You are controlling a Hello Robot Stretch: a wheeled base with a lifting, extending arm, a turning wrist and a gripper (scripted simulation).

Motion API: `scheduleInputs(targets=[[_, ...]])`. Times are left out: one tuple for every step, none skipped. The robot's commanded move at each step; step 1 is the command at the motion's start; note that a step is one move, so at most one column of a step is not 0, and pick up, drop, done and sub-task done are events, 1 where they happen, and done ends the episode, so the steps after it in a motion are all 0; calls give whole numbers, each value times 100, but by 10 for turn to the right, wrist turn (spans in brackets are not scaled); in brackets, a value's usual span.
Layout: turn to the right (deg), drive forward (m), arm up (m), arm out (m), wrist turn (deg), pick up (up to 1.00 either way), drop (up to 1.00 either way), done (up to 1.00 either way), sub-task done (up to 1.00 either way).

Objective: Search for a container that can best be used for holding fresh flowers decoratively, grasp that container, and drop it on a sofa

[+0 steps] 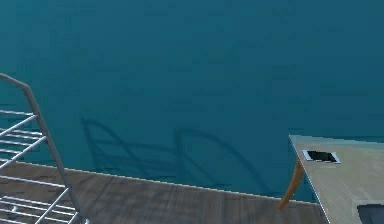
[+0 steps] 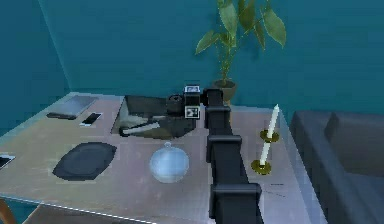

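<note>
Forward view. A teal wall [image 1: 200,70] takes up most of the frame, with a wood plank floor [image 1: 180,198] along the bottom. A grey wire rack [image 1: 25,150] stands at the lower left. The corner of a pale worktop [image 1: 345,185] on a wooden leg [image 1: 294,182] is at the lower right. A small flat device [image 1: 322,156] with a dark screen lies near the worktop's far edge.

Arm side view. The dark arm [image 2: 232,170] rises from the bottom edge just right of centre and crosses the worktop [image 2: 120,192]. Two white marker squares [image 2: 193,103] sit at its far end. The gripper [image 2: 133,128] is to their left, its fingers [image 2: 146,124] pointing toward the frame's left over a dark tray-like object [image 2: 150,105]. I cannot tell the finger spacing or whether anything is held.

Task item: a round, pale glass vessel [image 2: 169,162] stands on the worktop at centre frame. It is below the gripper in the picture, just left of the arm and apart from the fingers.

A dark oval plate [image 2: 85,160] lies left of the vessel. A grey flat slab [image 2: 75,103] and a small phone [image 2: 91,119] are at the upper left. Two white candles [image 2: 268,135] in low holders stand right of the arm. A potted plant [image 2: 238,40] is at top centre, against the wall. A dark grey sofa [image 2: 345,150] sits at the right edge, beside the worktop.
</note>
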Motion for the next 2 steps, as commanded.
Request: scheduleInputs(targets=[[0,0,0,0,300,0,0,0,0],[0,0,-30,0,0,0,0,0,0]])
